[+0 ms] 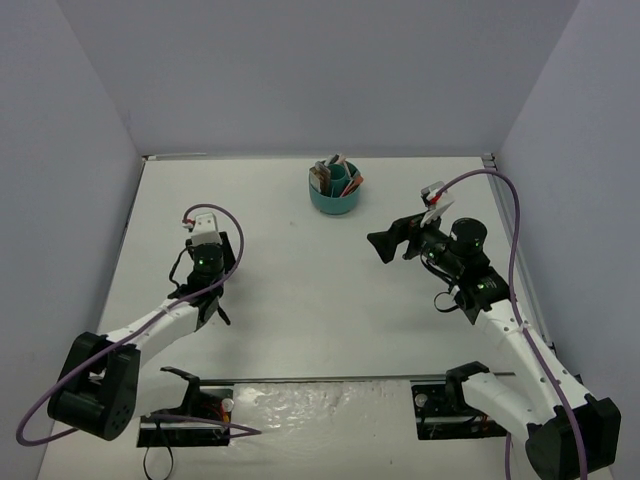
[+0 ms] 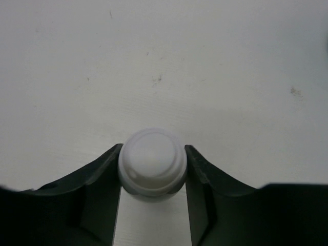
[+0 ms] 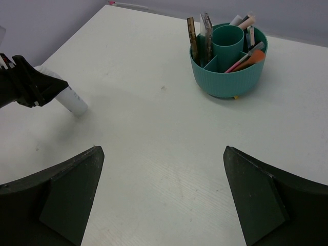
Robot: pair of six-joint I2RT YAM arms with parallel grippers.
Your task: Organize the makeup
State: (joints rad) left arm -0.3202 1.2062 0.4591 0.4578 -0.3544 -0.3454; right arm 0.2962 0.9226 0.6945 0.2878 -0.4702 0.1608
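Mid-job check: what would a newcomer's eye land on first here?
The teal divided cup at the far centre of the table, crammed with palettes and sticks. Then the white bottle, alone on the left, tilted with the left gripper closed around it. The right gripper hangs wide open, empty.

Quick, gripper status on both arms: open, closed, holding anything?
Left gripper: closed on the white bottle, fingers against both its sides.
Right gripper: open, holding nothing.
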